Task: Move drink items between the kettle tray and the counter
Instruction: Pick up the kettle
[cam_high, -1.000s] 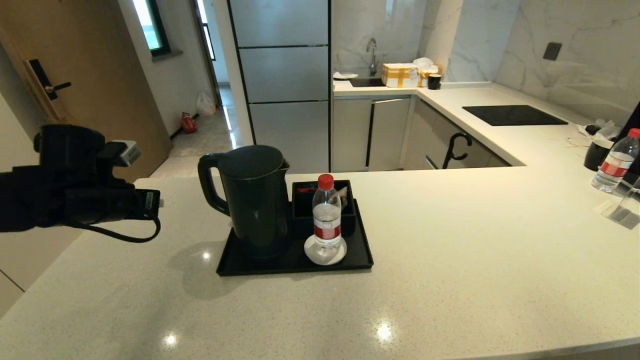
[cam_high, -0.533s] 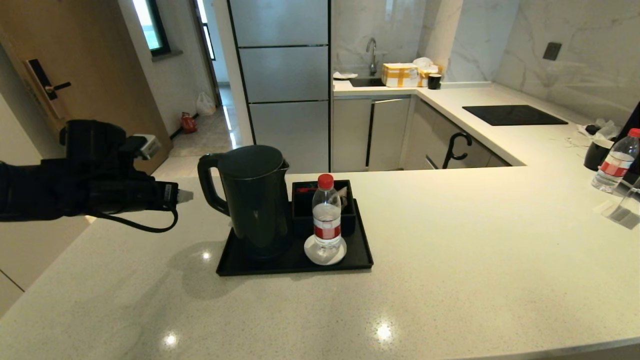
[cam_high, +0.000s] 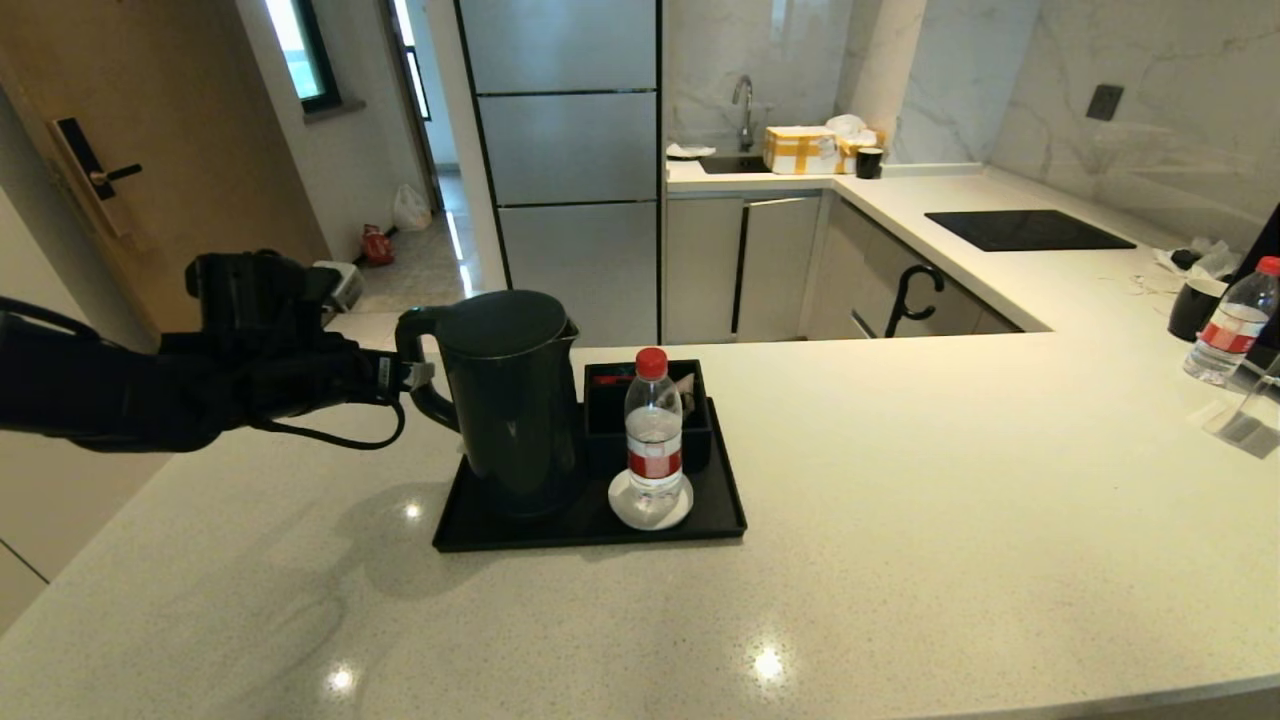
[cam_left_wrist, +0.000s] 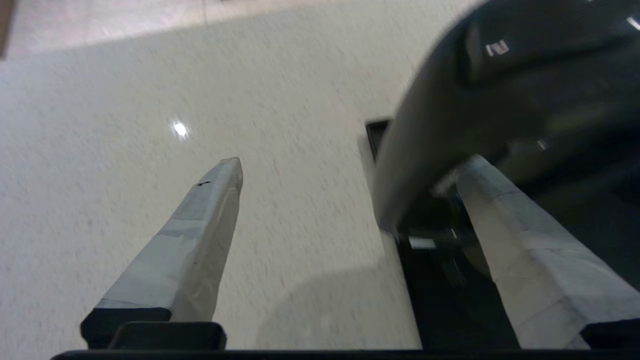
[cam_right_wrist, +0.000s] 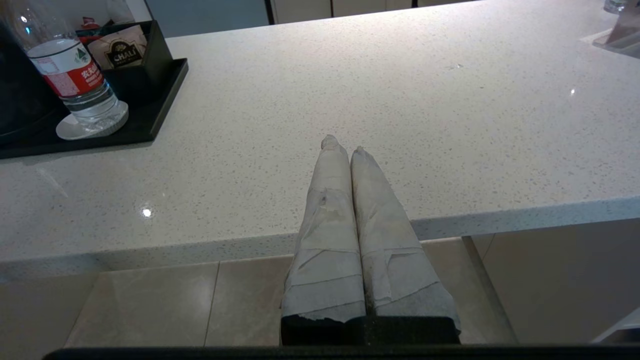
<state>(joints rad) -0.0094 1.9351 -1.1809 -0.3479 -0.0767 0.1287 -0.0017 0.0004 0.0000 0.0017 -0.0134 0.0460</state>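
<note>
Left gripper (cam_left_wrist: 350, 167) jaws wide apart, straddling the kettle (cam_high: 510, 400) handle without clamping it; right gripper (cam_right_wrist: 345, 145) jaws pressed together, empty, by the surface (cam_high: 950, 520) edge

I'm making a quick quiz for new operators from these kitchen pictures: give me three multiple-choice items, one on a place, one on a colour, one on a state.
1. What does the water bottle on the tray stand on?
A. a white coaster
B. the cooktop
C. the bare counter

2. What colour is that bottle's cap?
A. blue
B. red
C. green

3. How is the left tool set at the kettle?
A. shut, far away
B. open, at the handle
C. gripping the lid

Answers:
1 A, the coaster lies under the bottle.
2 B, the head view shows a red cap.
3 B, the handle sits between the spread fingers.
</note>
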